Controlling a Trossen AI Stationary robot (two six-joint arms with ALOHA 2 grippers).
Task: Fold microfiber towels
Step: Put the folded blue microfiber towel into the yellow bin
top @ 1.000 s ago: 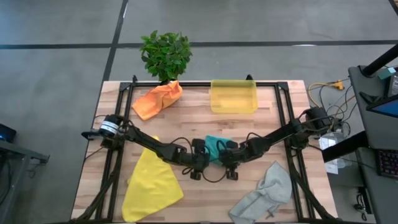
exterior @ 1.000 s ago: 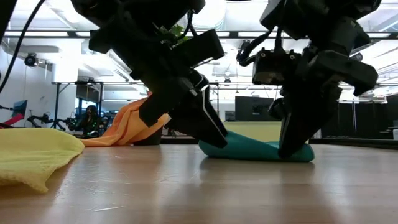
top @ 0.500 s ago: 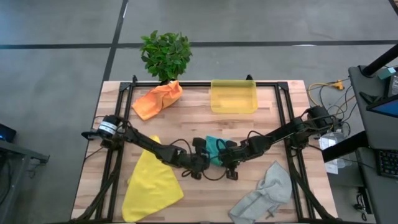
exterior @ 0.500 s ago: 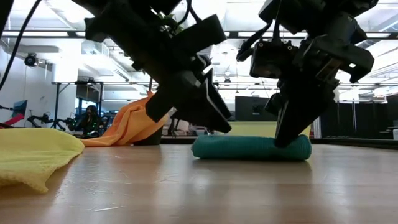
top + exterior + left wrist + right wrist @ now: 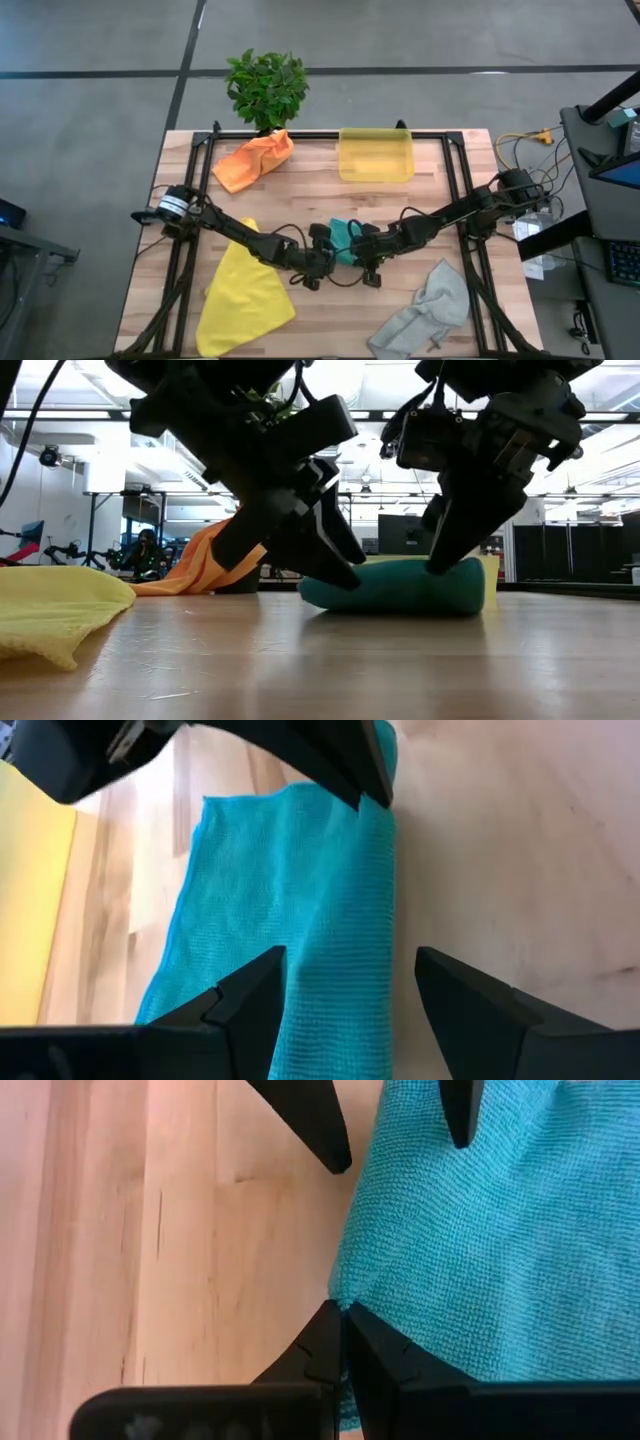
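On the wooden worktop (image 5: 420,300), the flat yellow microfiber towel (image 5: 245,292) lies at the left, awaiting folding. At the centre, the left pincer (image 5: 345,982) stands spread apart, straddling the bunched teal microfiber towel (image 5: 300,910), probably to pin its fold. The right pincer (image 5: 343,1312) is pinched together on that towel's edge, likely to draw it over.

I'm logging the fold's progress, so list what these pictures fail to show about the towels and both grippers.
- Teal towel: in the high view both arms cover most of it, so its fold count is unreadable.
- Left gripper: open astride the teal towel; the picture's edge cuts its fingers' bases.
- Right gripper: shut at the towel's edge; whether cloth is pinched is hidden.
- Grey towel: bunched, its layers hidden.
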